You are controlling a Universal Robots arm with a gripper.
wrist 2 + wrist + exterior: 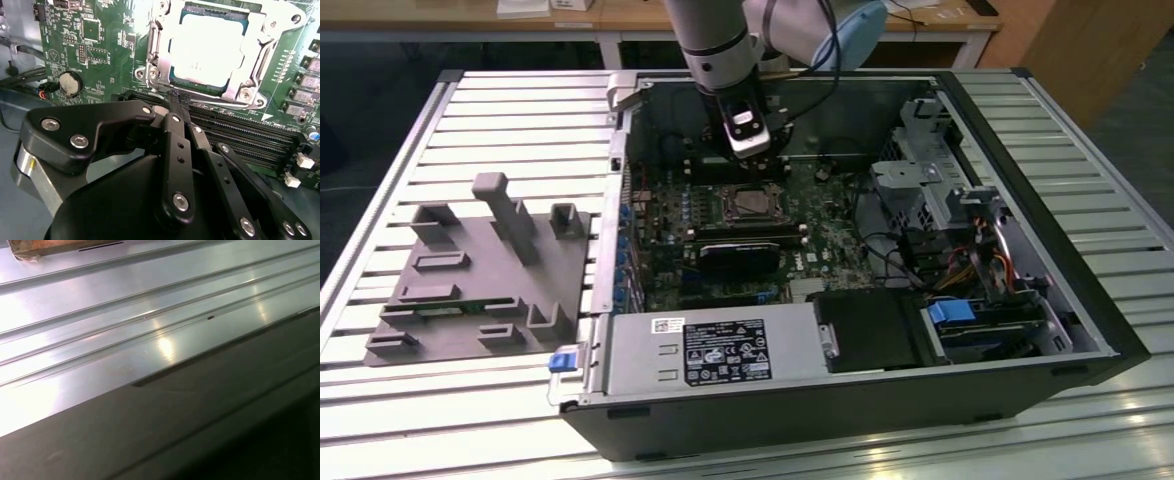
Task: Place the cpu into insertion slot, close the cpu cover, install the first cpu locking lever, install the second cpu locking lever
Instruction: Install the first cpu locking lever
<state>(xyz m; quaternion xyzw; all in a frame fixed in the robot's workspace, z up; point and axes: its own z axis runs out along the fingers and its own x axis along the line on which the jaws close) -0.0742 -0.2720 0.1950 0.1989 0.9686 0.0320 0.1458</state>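
A ribbed aluminium table (1081,130) carries an open computer case (854,410) lying on its side. In the exterior view a grey fixture tray (480,270) lies at the case's 9 o'clock, and the gripper (750,150) hangs at 12 o'clock of the insertion slot (724,205). In the second wrist view the cpu (210,45) sits in that slot with the cpu cover (161,35) down around it. The fingers (172,150) are pressed together at the tip, just beside the cover's edge and over the memory slots (235,135); whether they nip a lever I cannot tell. This looks like lever work: push low along the lever's arc, clear of chip and slots.
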